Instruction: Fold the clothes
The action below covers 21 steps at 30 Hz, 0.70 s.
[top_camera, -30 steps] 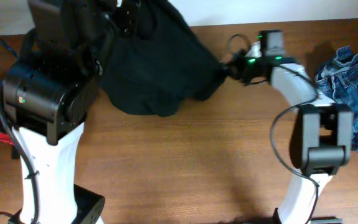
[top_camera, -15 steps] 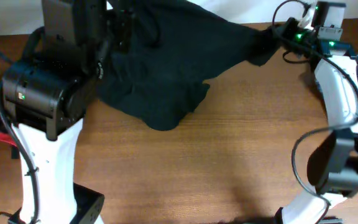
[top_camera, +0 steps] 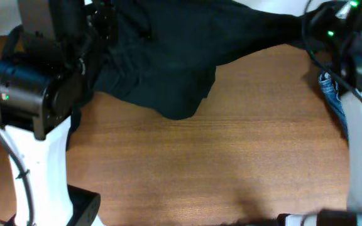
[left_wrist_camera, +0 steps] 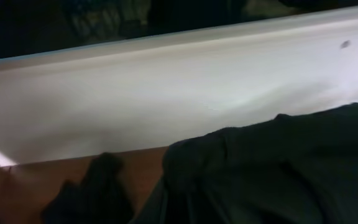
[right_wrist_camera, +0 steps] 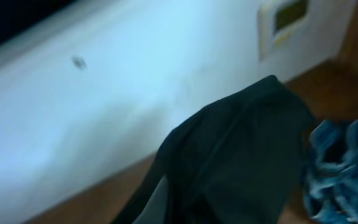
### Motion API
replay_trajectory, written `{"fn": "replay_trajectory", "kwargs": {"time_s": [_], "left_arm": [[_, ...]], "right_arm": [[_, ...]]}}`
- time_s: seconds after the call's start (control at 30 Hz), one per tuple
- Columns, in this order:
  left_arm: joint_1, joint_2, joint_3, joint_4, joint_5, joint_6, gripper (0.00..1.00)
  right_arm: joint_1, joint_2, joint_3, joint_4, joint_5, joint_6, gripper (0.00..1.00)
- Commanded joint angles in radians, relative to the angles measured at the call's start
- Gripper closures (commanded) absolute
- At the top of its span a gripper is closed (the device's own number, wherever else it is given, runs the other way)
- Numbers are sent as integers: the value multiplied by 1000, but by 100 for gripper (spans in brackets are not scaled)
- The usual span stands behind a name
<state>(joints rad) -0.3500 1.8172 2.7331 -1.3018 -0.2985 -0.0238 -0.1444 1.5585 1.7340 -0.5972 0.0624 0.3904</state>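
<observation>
Garment, black, stretched along far edge of table — both arms' jaws clamped on it.

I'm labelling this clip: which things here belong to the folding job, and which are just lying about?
Job:
- black garment, lifted and stretched out
- blue denim jeans, heaped at the right

Not the job:
- wooden table
- wall plate
</observation>
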Motion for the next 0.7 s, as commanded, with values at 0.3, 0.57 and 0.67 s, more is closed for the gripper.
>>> {"fn": "replay_trajectory", "kwargs": {"time_s": [0.3, 0.57, 0.67], "left_arm": [[-119, -311, 32, -34, 75, -14, 99], [-202, -309, 23, -103, 66, -13, 99], [-202, -256, 6, -113, 5, -14, 99]], "right_arm": [[-14, -459, 75, -116, 253, -47, 96], [-14, -569, 72, -202, 290, -69, 96], [-13, -526, 69, -228, 289, -68, 96]]}}
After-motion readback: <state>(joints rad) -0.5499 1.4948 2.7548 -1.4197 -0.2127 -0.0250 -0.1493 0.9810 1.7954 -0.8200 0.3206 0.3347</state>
